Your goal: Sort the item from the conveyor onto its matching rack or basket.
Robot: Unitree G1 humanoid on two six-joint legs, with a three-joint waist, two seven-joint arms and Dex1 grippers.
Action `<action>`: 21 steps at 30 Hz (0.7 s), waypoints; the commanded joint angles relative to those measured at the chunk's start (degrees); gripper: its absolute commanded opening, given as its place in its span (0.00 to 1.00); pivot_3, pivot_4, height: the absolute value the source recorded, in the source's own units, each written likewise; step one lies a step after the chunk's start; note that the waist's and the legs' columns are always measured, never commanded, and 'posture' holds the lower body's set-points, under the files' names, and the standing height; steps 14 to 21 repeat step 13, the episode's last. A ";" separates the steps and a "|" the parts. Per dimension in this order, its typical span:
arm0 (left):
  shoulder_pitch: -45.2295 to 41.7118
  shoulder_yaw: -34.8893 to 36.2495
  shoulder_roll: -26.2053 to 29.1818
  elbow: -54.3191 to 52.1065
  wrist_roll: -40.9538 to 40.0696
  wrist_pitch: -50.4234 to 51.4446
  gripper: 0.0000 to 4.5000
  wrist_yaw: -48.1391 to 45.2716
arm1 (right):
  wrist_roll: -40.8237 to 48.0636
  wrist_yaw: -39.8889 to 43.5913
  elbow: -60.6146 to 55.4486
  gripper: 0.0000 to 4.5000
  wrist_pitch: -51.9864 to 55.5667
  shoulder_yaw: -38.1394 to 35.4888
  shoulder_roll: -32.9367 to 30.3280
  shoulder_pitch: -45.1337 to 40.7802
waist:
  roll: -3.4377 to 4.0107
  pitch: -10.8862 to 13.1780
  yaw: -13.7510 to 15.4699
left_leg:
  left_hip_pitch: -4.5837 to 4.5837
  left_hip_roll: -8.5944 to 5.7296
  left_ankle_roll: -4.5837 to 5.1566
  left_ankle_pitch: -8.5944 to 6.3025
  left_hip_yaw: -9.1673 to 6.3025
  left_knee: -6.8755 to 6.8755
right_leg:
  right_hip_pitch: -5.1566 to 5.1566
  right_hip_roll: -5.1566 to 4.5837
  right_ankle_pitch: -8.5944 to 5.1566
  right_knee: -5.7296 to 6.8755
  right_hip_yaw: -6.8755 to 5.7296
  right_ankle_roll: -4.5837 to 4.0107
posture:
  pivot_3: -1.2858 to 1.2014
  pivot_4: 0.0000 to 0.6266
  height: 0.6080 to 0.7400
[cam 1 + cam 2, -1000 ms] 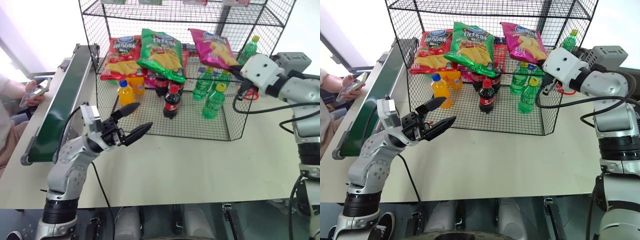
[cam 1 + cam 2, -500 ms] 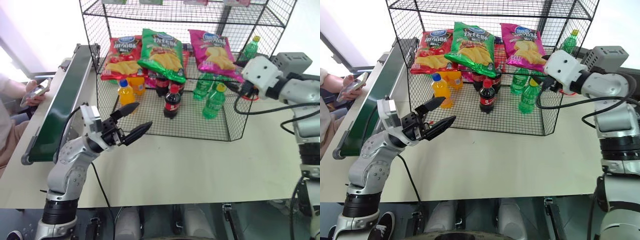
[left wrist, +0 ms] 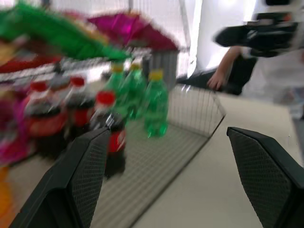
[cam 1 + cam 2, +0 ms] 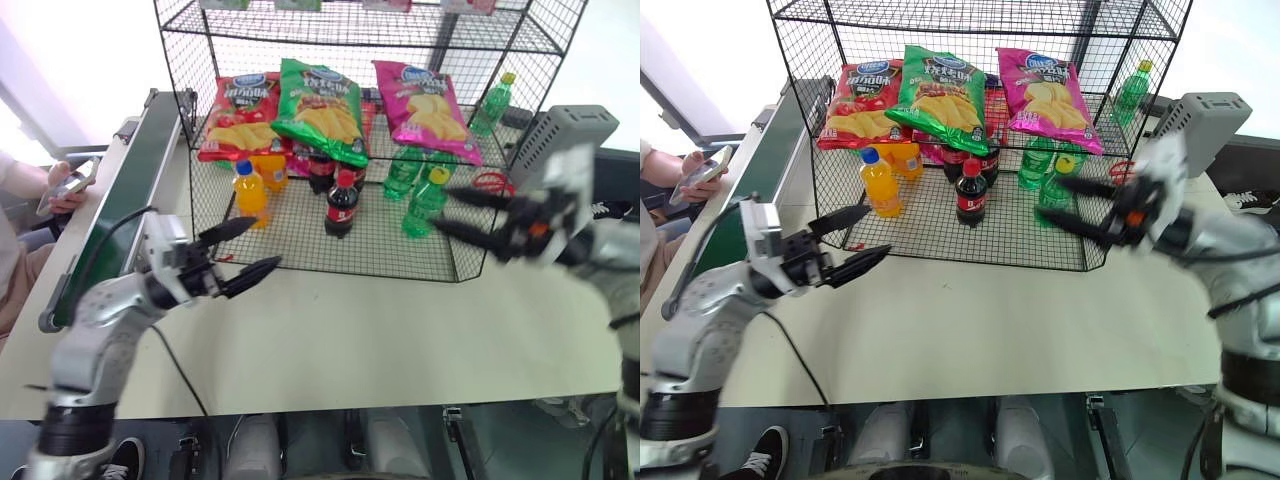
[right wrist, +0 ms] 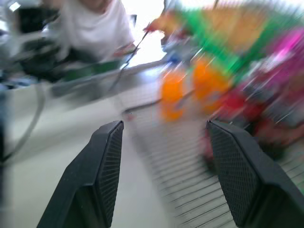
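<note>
Rack (image 4: 500, 60), upper centre: three chip bags on shelf, red, green, pink bag (image 4: 425, 98) upper right. Below: three green bottles, two orange, several colas. Conveyor (image 4: 120, 215) at left. Since earlier: right gripper (image 4: 478, 214) released pink bag, pulled back, fingers apart, empty. Left gripper (image 4: 243, 255) spread wide, empty. Beige table (image 4: 380, 330); person (image 4: 30, 190) seated far left.
</note>
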 commanded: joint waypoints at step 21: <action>9.40 9.54 6.58 -2.15 4.98 0.53 0.93 1.89 | -3.17 5.06 -1.24 1.00 -7.39 -0.33 -3.84 3.52 | 0.00 0.01 0.16 | -0.02 -0.03 0.01 -0.01 0.03 0.00 | 0.00 0.01 -0.01 -0.07 0.01 -0.01 | 0.52 0.24 1.00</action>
